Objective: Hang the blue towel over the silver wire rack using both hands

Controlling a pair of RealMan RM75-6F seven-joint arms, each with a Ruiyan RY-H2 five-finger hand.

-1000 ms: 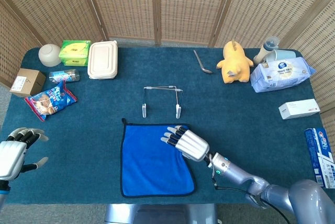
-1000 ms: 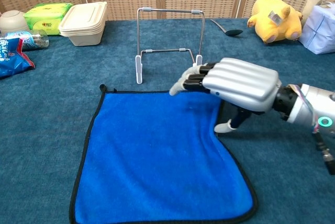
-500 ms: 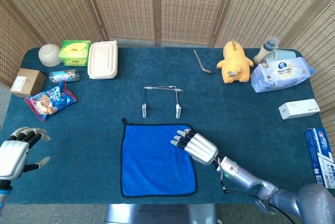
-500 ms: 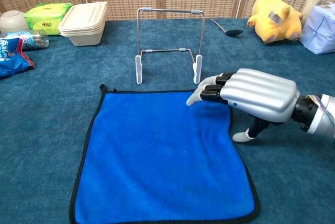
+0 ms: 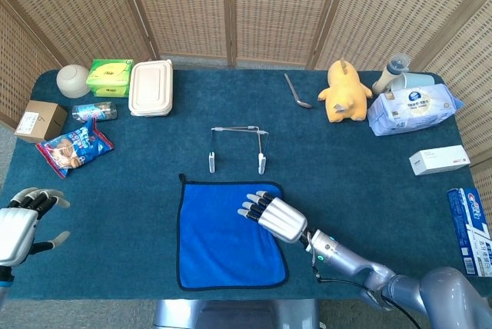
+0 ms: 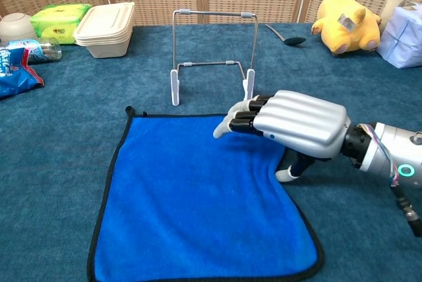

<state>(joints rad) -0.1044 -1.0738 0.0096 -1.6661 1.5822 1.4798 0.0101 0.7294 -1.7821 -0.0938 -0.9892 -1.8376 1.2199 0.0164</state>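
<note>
blue towel (image 6: 191,203) flat on table; black-edged; right corner rumpled

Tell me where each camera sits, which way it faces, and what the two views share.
Head view: high above the near table edge, looking steeply down on the whole table; shows the left hand at the lower left and the right hand and arm over the blue towel.
Chest view: low at the near edge, facing obliquely down across the table toward the screens; shows only the right hand.
Shared: right hand, blue towel, silver wire rack, yellow plush toy.
</note>
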